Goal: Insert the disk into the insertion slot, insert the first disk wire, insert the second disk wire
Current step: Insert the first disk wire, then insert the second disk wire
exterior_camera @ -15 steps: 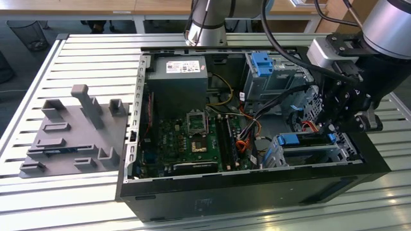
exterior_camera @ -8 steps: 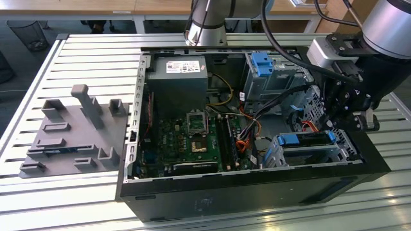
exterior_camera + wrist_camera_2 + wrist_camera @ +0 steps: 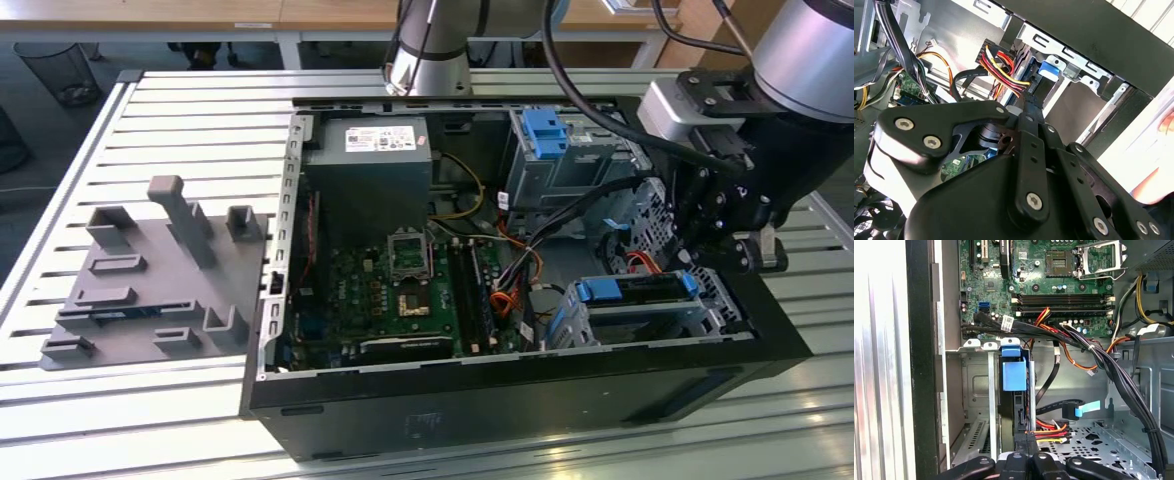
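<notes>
The disk (image 3: 638, 291), silver in a bright blue carrier, sits inside the insertion slot (image 3: 566, 322), a low perforated metal cage at the case's corner nearest the exterior view's right. In the first wrist view the disk (image 3: 1014, 376) stands edge-on between the slot's walls (image 3: 974, 390). My gripper (image 3: 714, 265) hangs just beside the disk's rear end. In both wrist views its fingers are shut on the plug of a red, yellow and black disk wire (image 3: 1050, 433), (image 3: 1004, 70), right at the disk's back edge. The closed tips (image 3: 1028, 98), (image 3: 1026, 441) almost touch the blue carrier (image 3: 1048, 71). A black wire with a light blue plug (image 3: 1082, 410) lies loose nearby.
The open black computer case (image 3: 507, 400) lies on a slatted metal table. It holds a motherboard (image 3: 400, 280), a grey power supply (image 3: 367, 165) and a taller grey cage with a blue latch (image 3: 545, 135). Thick black cable bundles (image 3: 1124, 385) cross beside the slot. A grey fixture plate (image 3: 147, 280) sits at the exterior view's left.
</notes>
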`<state>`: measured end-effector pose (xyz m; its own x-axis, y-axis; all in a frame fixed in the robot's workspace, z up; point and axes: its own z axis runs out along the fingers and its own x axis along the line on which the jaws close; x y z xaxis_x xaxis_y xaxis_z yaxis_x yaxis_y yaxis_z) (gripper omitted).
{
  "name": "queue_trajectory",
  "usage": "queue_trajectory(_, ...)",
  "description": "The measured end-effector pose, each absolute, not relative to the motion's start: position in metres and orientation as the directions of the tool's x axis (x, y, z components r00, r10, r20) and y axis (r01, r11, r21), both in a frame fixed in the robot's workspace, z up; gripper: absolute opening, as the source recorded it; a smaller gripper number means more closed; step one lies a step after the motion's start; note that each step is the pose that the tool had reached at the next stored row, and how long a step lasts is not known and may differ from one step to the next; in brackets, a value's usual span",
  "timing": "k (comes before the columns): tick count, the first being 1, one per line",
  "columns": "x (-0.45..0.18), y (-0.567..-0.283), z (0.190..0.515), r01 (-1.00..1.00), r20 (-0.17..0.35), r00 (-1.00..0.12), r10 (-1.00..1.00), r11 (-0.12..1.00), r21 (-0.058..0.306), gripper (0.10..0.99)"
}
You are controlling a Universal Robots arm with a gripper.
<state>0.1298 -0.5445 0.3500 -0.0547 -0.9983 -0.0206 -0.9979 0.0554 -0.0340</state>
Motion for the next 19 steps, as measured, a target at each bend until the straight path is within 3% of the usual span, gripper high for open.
queue_trajectory(19, 0.1253, -0.5445, 0.3501, -0.998, -0.021, -0.055, -0.998, 0.055, -0.034, 0.106)
